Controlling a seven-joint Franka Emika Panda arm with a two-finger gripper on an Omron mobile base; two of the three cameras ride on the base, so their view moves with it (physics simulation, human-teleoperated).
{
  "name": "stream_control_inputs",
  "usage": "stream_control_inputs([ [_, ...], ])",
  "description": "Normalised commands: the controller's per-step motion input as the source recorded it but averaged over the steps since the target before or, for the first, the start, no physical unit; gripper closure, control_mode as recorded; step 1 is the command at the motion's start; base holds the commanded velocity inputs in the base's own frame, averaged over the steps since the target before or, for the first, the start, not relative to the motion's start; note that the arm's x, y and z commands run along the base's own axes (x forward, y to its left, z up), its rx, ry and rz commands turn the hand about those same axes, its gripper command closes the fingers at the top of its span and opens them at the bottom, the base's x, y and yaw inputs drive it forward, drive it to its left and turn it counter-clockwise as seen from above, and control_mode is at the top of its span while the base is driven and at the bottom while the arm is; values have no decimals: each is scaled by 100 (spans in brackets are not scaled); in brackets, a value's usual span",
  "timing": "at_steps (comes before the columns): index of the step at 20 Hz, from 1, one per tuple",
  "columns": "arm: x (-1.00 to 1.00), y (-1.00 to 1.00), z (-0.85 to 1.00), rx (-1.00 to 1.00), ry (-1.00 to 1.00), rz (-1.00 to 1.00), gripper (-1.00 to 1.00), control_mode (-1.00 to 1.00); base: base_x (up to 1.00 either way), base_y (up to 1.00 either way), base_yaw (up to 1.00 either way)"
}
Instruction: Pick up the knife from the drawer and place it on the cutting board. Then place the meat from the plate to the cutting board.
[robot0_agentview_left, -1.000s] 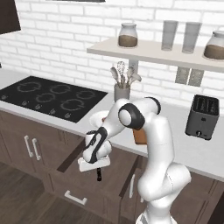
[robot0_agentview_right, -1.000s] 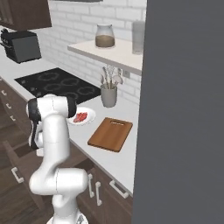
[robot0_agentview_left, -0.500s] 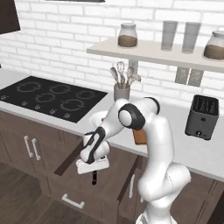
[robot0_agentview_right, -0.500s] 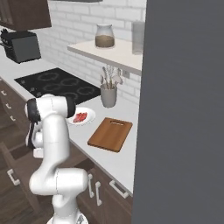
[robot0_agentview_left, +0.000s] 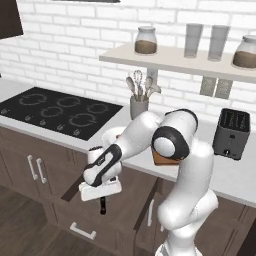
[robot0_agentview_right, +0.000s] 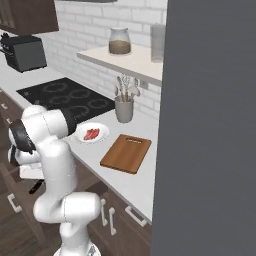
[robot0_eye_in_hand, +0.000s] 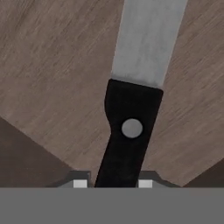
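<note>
Over the last second the pincer has hardly shifted in the open drawer (robot0_agentview_left: 120, 200): in the left base view it was already inside the drawer 1 second ago and now sits at nearly the same spot. The knife is already grasped for the first of the task's 2 steps, with carrying it to the cutting board coming next.

In the hand view the knife (robot0_eye_in_hand: 133, 100) is held above the brown wooden drawer floor, directly between the 2 finger tips (robot0_eye_in_hand: 79, 183) at the bottom of the frame. Its long axis runs nearly straight up that view, leaning slightly to the right, with the black handle toward the pincer and the silver-grey blade pointing away. The handle's lower end passes between the tips, which press on it from either side, so I judge the pincer closed on the handle.

Up on the surface, the cutting board (robot0_agentview_right: 126, 153) lies bare, and the meat (robot0_agentview_right: 91, 134) sits on the plate (robot0_agentview_right: 102, 137) just beside it, so both placements are not yet done.
</note>
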Motion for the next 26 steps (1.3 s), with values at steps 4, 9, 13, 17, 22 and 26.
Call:
stream_control_inputs([
  [4, -90, 6, 100, 0, 8, -1, 100, -100, 0, 0, 0],
  [9, -40, -37, 100, 0, 0, 0, 100, -100, 0, 0, 0],
  [13, 4, -99, 100, 0, 6, 0, 100, -100, 0, 0, 0],
  [17, 32, -100, 98, 0, 11, 0, 100, -100, 0, 0, 0],
  [22, 72, -100, 52, 0, 8, 0, 100, -100, 0, 0, 0],
  [26, 99, -100, -6, 0, 16, 0, 100, -100, 0, 0, 0],
])
